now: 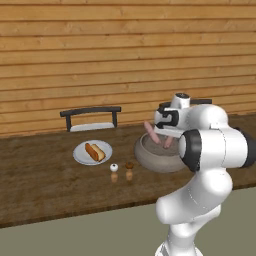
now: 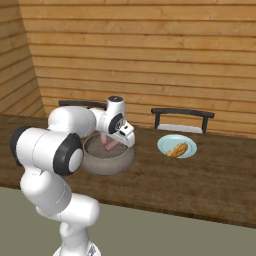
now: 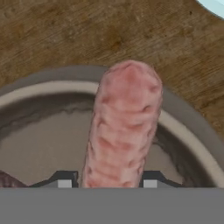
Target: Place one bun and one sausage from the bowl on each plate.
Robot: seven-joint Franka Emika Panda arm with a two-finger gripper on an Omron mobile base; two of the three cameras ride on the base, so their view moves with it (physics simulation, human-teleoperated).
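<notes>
The gripper [image 3: 107, 183] is down in the big grey bowl [image 3: 188, 127], and a pink sausage [image 3: 122, 127] stands right between its two finger tips [image 3: 64, 181] — one dark tip sits on each side of the sausage's lower end and the sausage fills the gap between them, so the gripper looks closed on it. In the hand view the sausage reaches up from the tips and over the bowl's thick rim, with the brown worktop [image 3: 65, 35] behind it. In the left base view the bowl [image 1: 150, 157] sits on the worktop [image 1: 50, 185] under the white hand, and two pink sausages poke up out of it — one [image 1: 151, 132] leans to the left of the hand and one [image 1: 168, 142] is just below the hand. A pale grey-white plate [image 1: 80, 155] lies to the left of the bowl, well apart from it, with a bun on it. Two tiny shakers [image 1: 121, 170] stand between that plate and the bowl. In the right base view a blue-green plate [image 2: 167, 142] lies to the right of the bowl [image 2: 107, 162], with a bun [image 2: 178, 149] on it. A dark chair [image 2: 182, 119] stands behind that plate.
</notes>
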